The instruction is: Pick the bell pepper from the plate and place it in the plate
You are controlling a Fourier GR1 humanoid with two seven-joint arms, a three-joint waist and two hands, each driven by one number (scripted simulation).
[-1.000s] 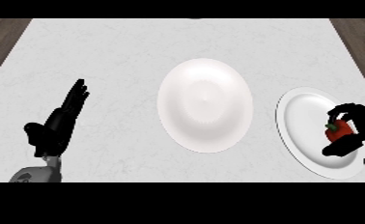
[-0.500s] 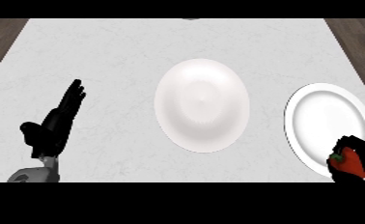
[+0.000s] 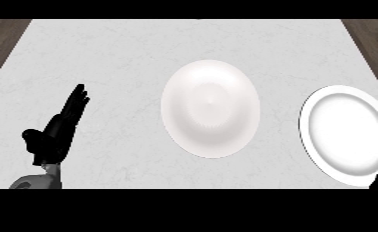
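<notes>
Head view shows my left hand (image 3: 55, 135) resting at lower left, fingers straight and released. I see two bare white plates on the surface (image 3: 111, 56): center plate (image 3: 210, 107), right plate (image 3: 343, 133). Bell pepper is out of view, and only a sliver of my right hand shows at the lower right edge.

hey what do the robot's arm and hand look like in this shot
The left hand shows at the view's lower left: matte black all over, with slim fingers and a thumb set off to the side. It joins a grey forearm at the bottom edge. No cables, markings or sleeve are visible. The right hand is out of view but for a black sliver at the lower right edge.
</notes>
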